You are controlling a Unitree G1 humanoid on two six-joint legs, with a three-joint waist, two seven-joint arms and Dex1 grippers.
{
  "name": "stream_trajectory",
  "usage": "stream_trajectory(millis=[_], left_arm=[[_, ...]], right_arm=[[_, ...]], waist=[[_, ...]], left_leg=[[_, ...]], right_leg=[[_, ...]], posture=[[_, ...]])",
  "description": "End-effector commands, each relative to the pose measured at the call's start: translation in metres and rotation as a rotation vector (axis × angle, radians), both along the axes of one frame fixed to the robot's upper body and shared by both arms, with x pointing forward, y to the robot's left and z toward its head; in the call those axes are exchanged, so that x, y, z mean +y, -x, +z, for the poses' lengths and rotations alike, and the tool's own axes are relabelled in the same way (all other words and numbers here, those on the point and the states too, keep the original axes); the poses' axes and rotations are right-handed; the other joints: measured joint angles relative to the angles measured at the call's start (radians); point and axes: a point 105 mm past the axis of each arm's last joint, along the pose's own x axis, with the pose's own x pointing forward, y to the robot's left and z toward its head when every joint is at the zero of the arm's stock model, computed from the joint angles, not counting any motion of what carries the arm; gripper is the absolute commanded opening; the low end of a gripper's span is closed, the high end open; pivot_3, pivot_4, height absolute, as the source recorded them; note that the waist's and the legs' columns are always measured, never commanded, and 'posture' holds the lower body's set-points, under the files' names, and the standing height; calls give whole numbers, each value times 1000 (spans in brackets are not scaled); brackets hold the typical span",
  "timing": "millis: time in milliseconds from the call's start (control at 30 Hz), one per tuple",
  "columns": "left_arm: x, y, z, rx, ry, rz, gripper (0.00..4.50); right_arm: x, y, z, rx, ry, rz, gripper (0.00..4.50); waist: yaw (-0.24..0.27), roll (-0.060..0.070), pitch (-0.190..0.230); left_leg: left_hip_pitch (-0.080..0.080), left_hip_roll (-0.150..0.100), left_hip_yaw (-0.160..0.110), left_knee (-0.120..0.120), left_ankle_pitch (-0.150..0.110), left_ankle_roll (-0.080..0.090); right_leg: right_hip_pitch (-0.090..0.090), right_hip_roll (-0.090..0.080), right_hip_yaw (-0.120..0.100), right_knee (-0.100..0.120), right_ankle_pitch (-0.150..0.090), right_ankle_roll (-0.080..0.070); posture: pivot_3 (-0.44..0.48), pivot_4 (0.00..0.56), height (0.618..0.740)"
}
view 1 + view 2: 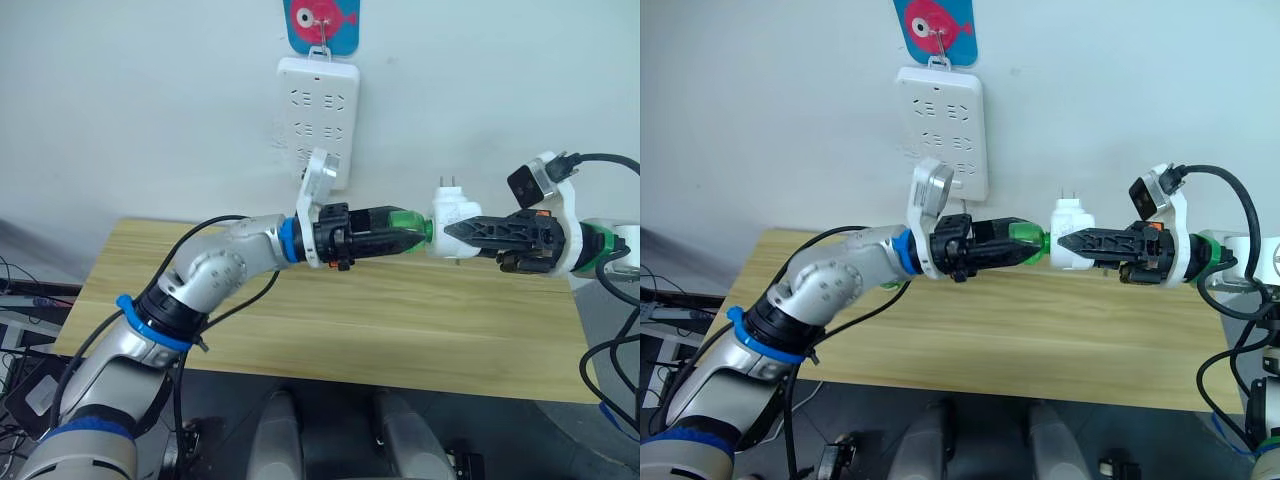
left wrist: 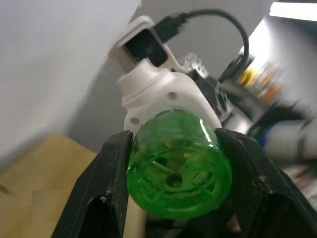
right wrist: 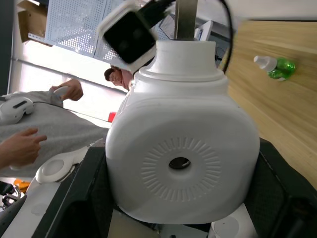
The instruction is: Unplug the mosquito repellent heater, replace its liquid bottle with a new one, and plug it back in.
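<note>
Above the pale wooden desk (image 1: pixel 400 320), my right pincer (image 1: pixel 1072 241) is clamped on the small white rounded plastic heater (image 1: pixel 1071 234), prongs up; my left pincer (image 1: pixel 405 233) is clamped on its green translucent bottle (image 1: pixel 408 222). Both feel light, rigid, slick plastic, I judge; grip the flanks, twist gently. Right wrist view adds a spare green bottle (image 3: pixel 275 67) standing on the desk.

The bottle (image 2: pixel 178 171) is glossy translucent green plastic; the heater (image 3: pixel 181 163) joined to it is smooth matt white plastic, above a pale wood-grain table (image 1: pixel 400 330).
</note>
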Motion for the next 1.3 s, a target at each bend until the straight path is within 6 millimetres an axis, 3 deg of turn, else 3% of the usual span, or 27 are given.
stream_trajectory(millis=[33,167,367,500,567,667,767,1000,1300], left_arm=[[32,-15,16,299,156,-27,2262],[45,-17,-27,535,134,-28,2262],[58,2,-46,576,79,-54,2262],[68,16,-62,563,23,-29,2262],[71,20,-66,561,14,-15,2262],[73,21,-72,531,12,39,2262],[71,22,-72,528,32,55,2262],[69,28,-74,517,28,61,2262],[68,36,-79,511,5,66,2262]], right_arm=[[7,9,-22,40,119,44,2987],[5,-5,-31,15,166,-53,2987],[-15,-13,-30,21,185,-164,2987],[-45,-28,-38,31,252,-332,2987],[-62,-36,-53,48,354,-426,2987],[-110,-48,-111,46,755,-630,2987],[-146,-48,-144,16,1022,-710,2987],[-161,-41,-178,-17,1188,-680,2987],[-164,-36,-187,46,1197,-659,2987]], waist=[[-5,0,0],[-9,0,0],[-4,0,2],[-2,0,2],[-1,-1,3],[1,-2,3],[1,-1,5],[-7,-2,15],[0,-2,17]], left_leg=[[0,0,0,0,0,0],[0,0,-1,0,0,0],[0,1,-1,-1,0,0],[1,0,0,-1,0,-1],[1,0,1,-1,0,0],[3,0,1,-1,0,-1],[5,0,4,-1,0,-1],[8,0,10,-2,0,-1],[8,0,11,-2,0,-1]], right_leg=[[0,0,0,0,0,0],[-1,1,-1,1,-1,-2],[-3,1,-2,6,-4,-7],[-2,0,-1,5,-5,-6],[-2,0,0,5,-5,-5],[-1,0,0,6,-5,-5],[-1,0,3,5,-5,-5],[-1,0,9,6,-5,-4],[-1,0,9,5,-5,-4]], posture=[[-47,304,740],[-65,313,740],[-78,326,740],[-69,337,740],[-65,341,740],[-60,345,740],[-45,345,740],[-22,345,740],[-15,341,740]])
